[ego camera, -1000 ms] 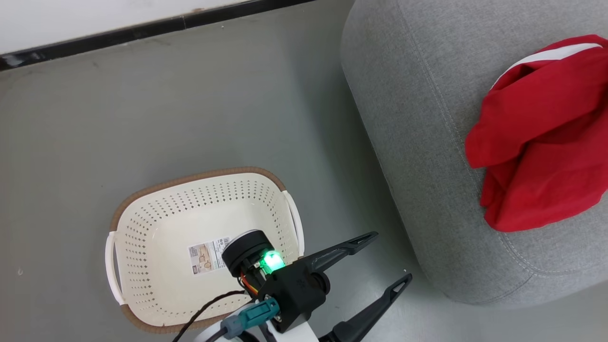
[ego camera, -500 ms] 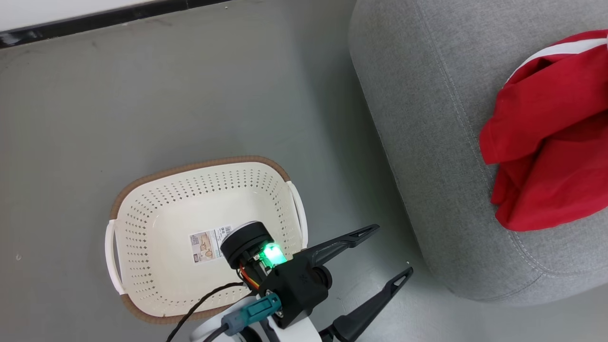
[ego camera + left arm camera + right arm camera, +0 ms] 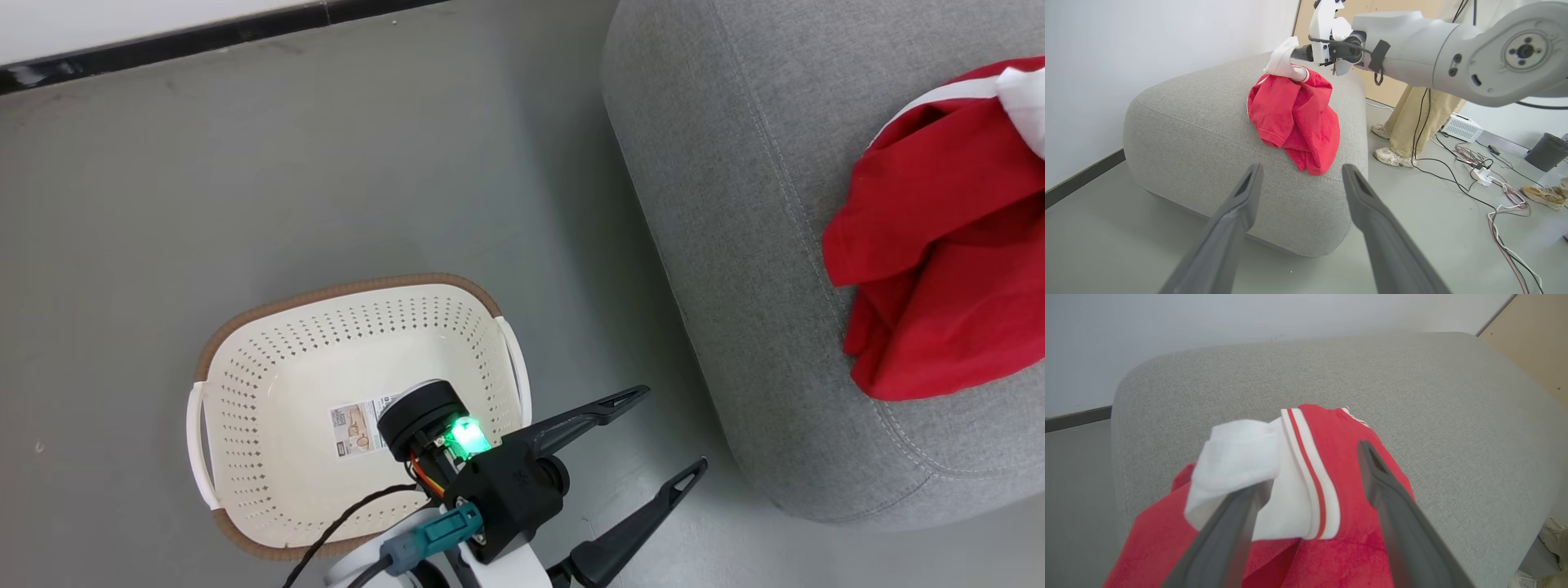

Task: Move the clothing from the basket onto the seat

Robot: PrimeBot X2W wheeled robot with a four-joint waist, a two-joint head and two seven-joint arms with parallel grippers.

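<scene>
Grey seat [image 3: 735,245] bears red clothing [image 3: 939,286]; right jaws spread, cuff [image 3: 1237,457] against one; left jaws wide, empty.

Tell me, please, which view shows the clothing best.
Left wrist view: the clothing pile shows almost whole on the seat. Head view crops it at the edge; right wrist view catches its white cuff close up.

Wears black wrist housing [image 3: 506,498], green lamp [image 3: 467,437] glowing (teal plug [image 3: 445,535] below); ends in long dark tapered fingers [image 3: 588,420]; pale grey right forearm [image 3: 1412,45].
</scene>
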